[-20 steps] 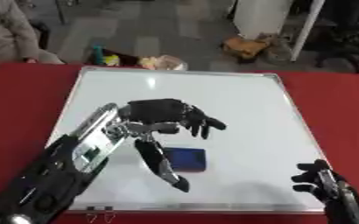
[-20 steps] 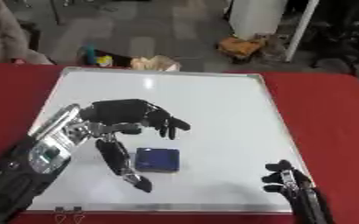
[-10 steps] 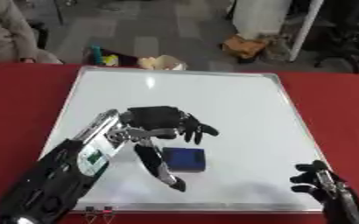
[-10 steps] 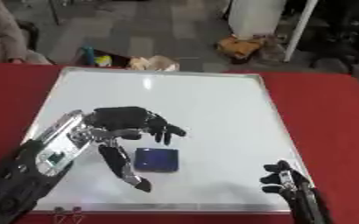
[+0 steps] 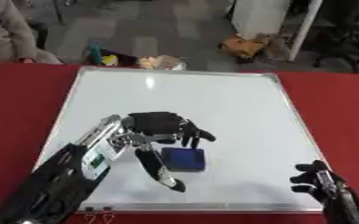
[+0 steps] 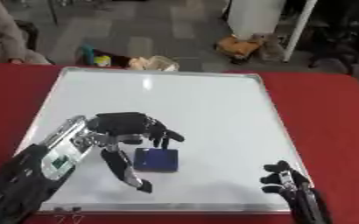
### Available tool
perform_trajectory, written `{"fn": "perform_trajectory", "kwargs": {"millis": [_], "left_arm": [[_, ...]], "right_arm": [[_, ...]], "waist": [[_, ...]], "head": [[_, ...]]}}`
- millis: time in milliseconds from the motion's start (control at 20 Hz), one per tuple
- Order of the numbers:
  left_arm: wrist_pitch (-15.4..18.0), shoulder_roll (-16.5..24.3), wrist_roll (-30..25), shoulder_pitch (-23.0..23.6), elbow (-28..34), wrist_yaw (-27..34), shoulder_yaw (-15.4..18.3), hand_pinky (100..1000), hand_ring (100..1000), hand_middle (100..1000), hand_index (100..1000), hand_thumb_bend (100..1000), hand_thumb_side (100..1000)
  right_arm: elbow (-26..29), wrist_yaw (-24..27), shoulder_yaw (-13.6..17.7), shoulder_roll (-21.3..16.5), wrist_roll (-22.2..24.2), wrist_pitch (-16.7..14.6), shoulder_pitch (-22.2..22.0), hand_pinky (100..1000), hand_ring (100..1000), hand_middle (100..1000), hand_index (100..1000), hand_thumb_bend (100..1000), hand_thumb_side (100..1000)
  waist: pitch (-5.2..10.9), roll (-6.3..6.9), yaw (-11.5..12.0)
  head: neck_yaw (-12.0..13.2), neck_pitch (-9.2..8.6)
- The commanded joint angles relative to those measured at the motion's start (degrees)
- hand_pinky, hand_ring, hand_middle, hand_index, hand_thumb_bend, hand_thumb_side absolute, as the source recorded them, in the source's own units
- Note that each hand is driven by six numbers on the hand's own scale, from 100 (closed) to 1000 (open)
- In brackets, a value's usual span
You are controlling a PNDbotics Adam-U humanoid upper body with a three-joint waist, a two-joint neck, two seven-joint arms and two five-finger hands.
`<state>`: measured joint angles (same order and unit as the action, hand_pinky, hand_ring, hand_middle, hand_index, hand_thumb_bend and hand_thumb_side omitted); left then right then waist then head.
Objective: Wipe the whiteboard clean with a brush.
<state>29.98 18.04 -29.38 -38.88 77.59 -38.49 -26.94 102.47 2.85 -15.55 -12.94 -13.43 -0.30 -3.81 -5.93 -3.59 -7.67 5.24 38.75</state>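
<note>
Red worktop (image 5: 343, 105) carries a glossy white, metal-framed whiteboard (image 5: 213, 100). Left hand (image 5: 156, 124) hovers spread open over the flat, dark blue square brush (image 5: 184, 158), holding nothing. Right hand (image 5: 317, 181) hovers relaxed, lower right corner.

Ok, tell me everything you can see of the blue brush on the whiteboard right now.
The blue brush is a small, dark blue, roughly square block lying flat on the whiteboard, in its lower middle part. No handle or bristles can be made out. The left hand hovers just above and left of it, fingers spread and bent downward, thumb reaching down along the brush's left side. Whether they touch cannot be told. It is not gripped.
</note>
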Motion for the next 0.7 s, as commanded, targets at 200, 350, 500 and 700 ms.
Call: {"fn": "perform_trajectory", "kwargs": {"millis": [200,350,500,700], "left_arm": [[-1.39,-0.62,2.96,-0.9,-0.94,-2.24,0.87,567,587,614,967,586,439],[-1.87,-0.89,3.71,-0.88,-1.54,-3.32,0.95,584,611,641,969,598,463],[-2.4,-1.1,4.33,-0.8,-2.21,-4.49,1.25,599,628,655,965,602,474],[-2.69,-1.21,5.2,-0.71,-2.8,-5.61,1.66,607,638,658,962,603,472]], "right_arm": [[1.35,0.1,0.22,-0.93,0.03,-0.05,0.24,602,640,480,684,100,876],[1.33,0.09,0.21,-0.9,0.05,-0.05,0.23,602,640,480,684,100,876],[1.31,0.07,0.22,-0.89,0.04,-0.05,0.23,602,640,480,684,100,876],[1.31,0.05,0.22,-0.89,0.05,-0.04,0.22,602,639,480,684,100,876]], "waist": [[0.66,0.01,-0.1],[0.65,0.0,-0.07],[0.65,0.0,-0.01],[0.64,-0.04,0.09]], "head": [[0.16,0.14],[0.17,0.16],[0.16,0.18],[0.13,0.23]]}}
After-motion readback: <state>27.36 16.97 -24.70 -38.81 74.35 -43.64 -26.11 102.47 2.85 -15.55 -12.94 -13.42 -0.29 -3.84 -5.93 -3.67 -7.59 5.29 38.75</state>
